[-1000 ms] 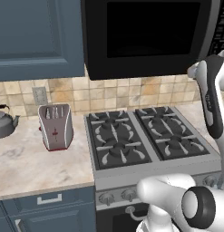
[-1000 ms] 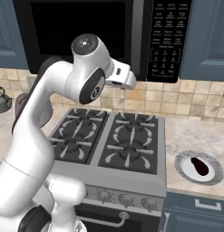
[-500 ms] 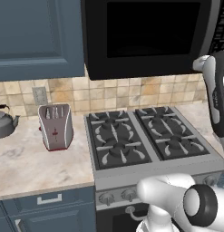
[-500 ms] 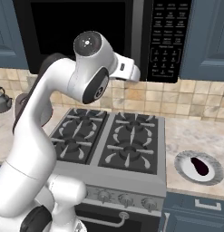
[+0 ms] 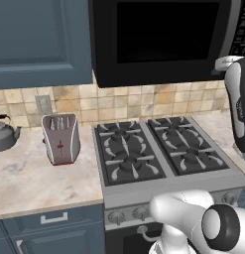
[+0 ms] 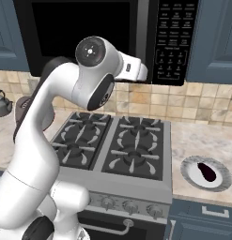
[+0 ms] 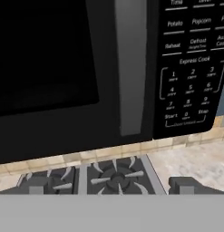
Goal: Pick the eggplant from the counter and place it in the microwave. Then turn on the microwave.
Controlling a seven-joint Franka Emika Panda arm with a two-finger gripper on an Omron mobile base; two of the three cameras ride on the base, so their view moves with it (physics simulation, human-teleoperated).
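The microwave hangs above the gas stove, its door closed, with the long vertical handle just left of the keypad. The counter runs on either side of the stove. To the stove's left stand a silver toaster and, farther left, a kettle. To the stove's right, on the counter, a round plate holds the eggplant, lying well below and right of the microwave. The gripper is raised in front of the microwave door near the handle, its two fingertips spread wide apart with nothing between them.
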